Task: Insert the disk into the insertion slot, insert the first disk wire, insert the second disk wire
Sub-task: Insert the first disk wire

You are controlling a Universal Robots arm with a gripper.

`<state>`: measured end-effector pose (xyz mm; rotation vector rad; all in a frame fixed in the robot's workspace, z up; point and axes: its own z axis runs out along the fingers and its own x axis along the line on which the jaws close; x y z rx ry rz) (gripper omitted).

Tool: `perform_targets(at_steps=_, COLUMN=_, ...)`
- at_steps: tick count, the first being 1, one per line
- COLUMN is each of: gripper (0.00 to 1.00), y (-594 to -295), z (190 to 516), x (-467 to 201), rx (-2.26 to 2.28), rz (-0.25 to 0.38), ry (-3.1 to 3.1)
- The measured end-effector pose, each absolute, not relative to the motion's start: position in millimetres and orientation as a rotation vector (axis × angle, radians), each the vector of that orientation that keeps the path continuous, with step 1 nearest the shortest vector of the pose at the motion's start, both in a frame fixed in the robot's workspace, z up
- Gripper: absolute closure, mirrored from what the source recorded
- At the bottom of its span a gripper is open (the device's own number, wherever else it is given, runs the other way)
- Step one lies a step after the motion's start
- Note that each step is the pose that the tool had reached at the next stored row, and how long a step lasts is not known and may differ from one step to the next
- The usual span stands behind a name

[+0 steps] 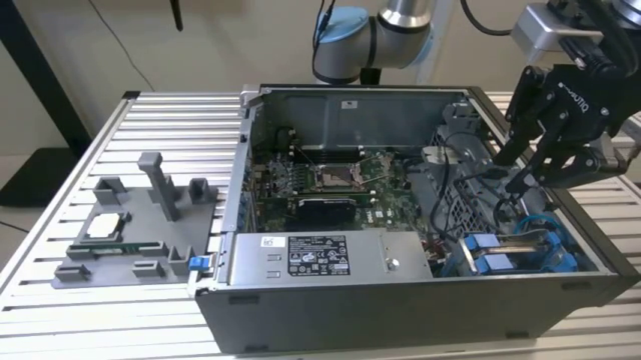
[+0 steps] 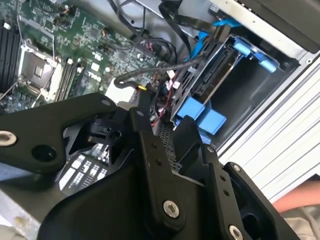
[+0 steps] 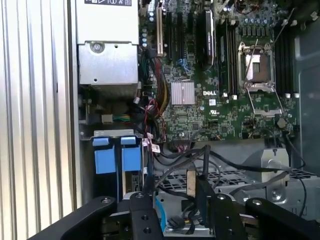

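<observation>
My gripper (image 1: 506,166) hangs inside the open computer case, over the grey perforated drive cage (image 1: 463,214) on the exterior view's right. Its fingers (image 3: 200,190) are open around a black disk wire (image 3: 205,157) that rises from between them. In the second wrist view the same braided wire (image 2: 165,67) runs from the fingertips toward the cage. Two blue-fronted carriers (image 3: 117,155) sit side by side in the cage's bays, also seen in the exterior view (image 1: 491,253). Which one holds the disk I cannot tell. A silver drive body (image 2: 210,75) shows edge-on behind one blue front (image 2: 200,114).
A blue cable (image 1: 541,225) loops beside the carriers. The motherboard (image 1: 331,180) and the power supply (image 1: 320,259) fill the case. A grey fixture plate (image 1: 130,232) with small parts lies on the slatted table at the exterior view's left. Part of a person (image 2: 300,200) shows beside the case.
</observation>
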<state>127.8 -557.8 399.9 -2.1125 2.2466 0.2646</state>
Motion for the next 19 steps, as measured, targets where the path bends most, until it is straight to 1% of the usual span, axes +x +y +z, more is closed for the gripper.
perform_targets(at_steps=6, gripper=0.0, y=-554, z=398, x=128, rx=-2.104, rz=0.295, ry=2.237)
perform_targets(at_steps=16, gripper=0.0, y=-549, z=388, x=128, rx=-2.098, rz=0.306, ry=2.233)
perform_targets(at_steps=19, gripper=0.0, y=-549, z=388, x=129, rx=-2.09, rz=0.325, ry=2.222)
